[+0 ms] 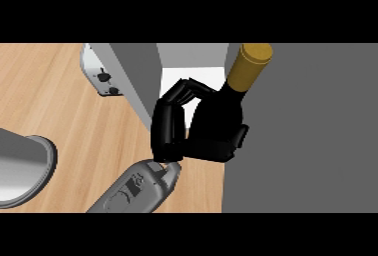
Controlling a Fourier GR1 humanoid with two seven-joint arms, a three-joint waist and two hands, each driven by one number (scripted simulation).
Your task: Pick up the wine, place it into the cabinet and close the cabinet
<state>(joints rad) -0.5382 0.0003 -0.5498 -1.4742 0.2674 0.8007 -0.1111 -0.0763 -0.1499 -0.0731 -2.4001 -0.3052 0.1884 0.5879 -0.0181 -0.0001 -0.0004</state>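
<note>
Wine bottle [238, 90]: dark body, gold-capped neck pointing far, no legible label, held at the cabinet [140, 75] opening. Your left hand [184, 127] has its fingers curled round the bottle. Left: wooden counter [59, 100], grey round vessel [22, 170], toaster-like appliance [100, 75].

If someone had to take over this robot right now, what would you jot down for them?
Left hand: curled round the wine bottle, holding it up with the gold-capped neck pointing away.
Right hand: not in view.
Cabinet: open, just beyond the bottle; grey door swung out at right.
Done: wine picked up and brought to the opening.
Left: set the bottle inside, let go, close the door.
Also on the counter: a toaster and a metal pot at left.
</note>
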